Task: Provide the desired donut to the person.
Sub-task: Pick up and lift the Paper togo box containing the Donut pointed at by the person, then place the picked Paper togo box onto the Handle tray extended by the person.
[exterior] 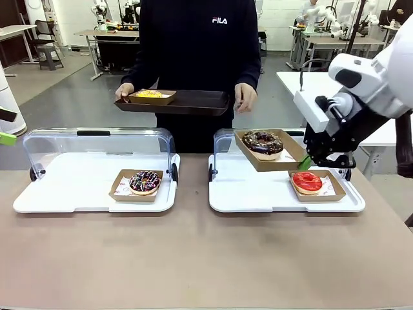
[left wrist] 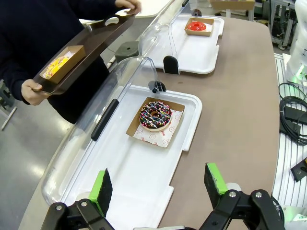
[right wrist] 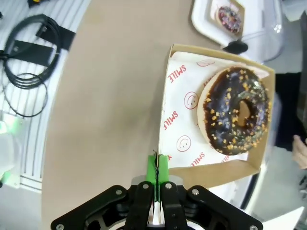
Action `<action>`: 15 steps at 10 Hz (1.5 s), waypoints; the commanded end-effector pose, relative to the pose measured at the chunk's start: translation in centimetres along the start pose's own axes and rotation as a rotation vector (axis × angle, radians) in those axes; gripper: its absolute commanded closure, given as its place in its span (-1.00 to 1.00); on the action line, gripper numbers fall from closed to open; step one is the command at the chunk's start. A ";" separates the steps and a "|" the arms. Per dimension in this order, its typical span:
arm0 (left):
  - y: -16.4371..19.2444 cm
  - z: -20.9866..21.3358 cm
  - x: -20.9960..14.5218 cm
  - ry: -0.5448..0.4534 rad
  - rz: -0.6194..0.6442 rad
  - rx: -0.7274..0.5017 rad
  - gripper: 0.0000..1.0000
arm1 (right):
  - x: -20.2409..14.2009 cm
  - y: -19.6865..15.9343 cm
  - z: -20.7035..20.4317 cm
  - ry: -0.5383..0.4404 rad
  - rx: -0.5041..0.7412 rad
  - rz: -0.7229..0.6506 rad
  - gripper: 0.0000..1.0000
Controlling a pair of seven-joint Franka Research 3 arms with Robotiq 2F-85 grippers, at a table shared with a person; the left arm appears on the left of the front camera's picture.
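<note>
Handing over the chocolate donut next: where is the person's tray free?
The dark tray is bare between the yellow donut box and the person's hand at its other end; it is crowded only at the box end.

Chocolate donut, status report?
Right hand shut on the cardboard tray edge, chocolate donut lifted above the white tray. Left hand open. Person's serving tray held out beyond, raised clear lid between.

We've got glossy chocolate glaze on the donut (right wrist: 220,115), with a matt brown cardboard box (exterior: 277,166) beneath it. There's a clear plastic lid (exterior: 97,145), a smooth white plastic tray (exterior: 64,194) and a matt desk (exterior: 193,258).
</note>
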State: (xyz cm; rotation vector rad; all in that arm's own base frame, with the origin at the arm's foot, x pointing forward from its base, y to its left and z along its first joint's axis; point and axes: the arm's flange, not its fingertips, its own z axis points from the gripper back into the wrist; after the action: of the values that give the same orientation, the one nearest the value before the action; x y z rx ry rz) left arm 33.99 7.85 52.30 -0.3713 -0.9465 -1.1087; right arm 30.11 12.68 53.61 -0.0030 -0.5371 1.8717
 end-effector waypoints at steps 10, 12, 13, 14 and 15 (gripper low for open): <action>0.0 0.0 0.0 -0.017 0.005 0.004 -1.00 | 0.8 -1.1 1.0 -0.003 0.000 -0.018 1.00; 0.0 0.0 0.0 -0.017 0.005 0.004 -1.00 | 0.8 -1.1 1.0 -0.003 0.000 -0.018 1.00; 0.0 0.0 0.0 -0.017 0.005 0.004 -1.00 | 0.8 -1.1 1.0 -0.003 0.000 -0.018 1.00; 0.0 0.0 0.0 -0.017 0.005 0.004 -1.00 | 0.8 -1.1 1.0 -0.003 0.000 -0.018 1.00; 0.0 0.0 0.0 -0.017 0.005 0.004 -1.00 | 0.8 -1.1 1.0 -0.003 0.000 -0.018 1.00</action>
State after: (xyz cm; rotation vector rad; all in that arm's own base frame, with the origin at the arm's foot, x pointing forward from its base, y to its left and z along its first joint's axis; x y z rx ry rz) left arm 33.98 7.86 52.30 -0.3710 -0.9466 -1.1087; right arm 30.59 13.49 55.58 0.0077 -0.5378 1.8392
